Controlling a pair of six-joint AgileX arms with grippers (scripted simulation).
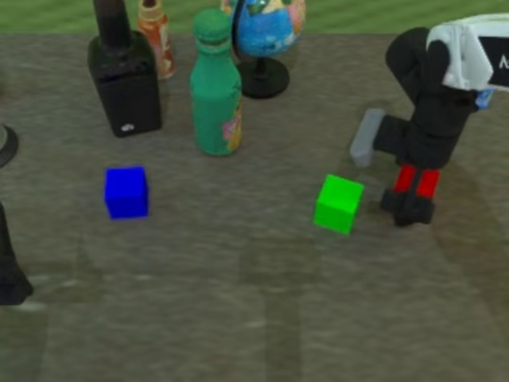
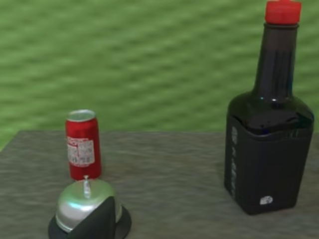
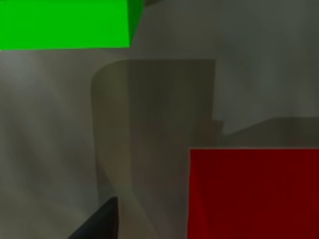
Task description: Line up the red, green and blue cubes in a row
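Observation:
The blue cube (image 1: 126,191) sits on the table at the left, the green cube (image 1: 339,204) right of the middle. The red cube (image 1: 406,179) lies just right of the green one, mostly hidden under my right gripper (image 1: 412,203), which reaches down over it. In the right wrist view the red cube (image 3: 254,194) fills one corner, a gap separates it from the one visible dark finger (image 3: 102,221), and the green cube (image 3: 65,25) lies beyond. The gripper is open. My left arm (image 1: 9,274) is parked at the left edge; one finger (image 2: 97,221) shows.
Along the back stand a black bottle (image 1: 123,76), an orange bottle (image 1: 155,36), a teal bottle (image 1: 215,87) and a globe (image 1: 262,32). A grey camera mount is part of the right arm. A bell (image 2: 87,204) and a red can (image 2: 82,144) sit at far left.

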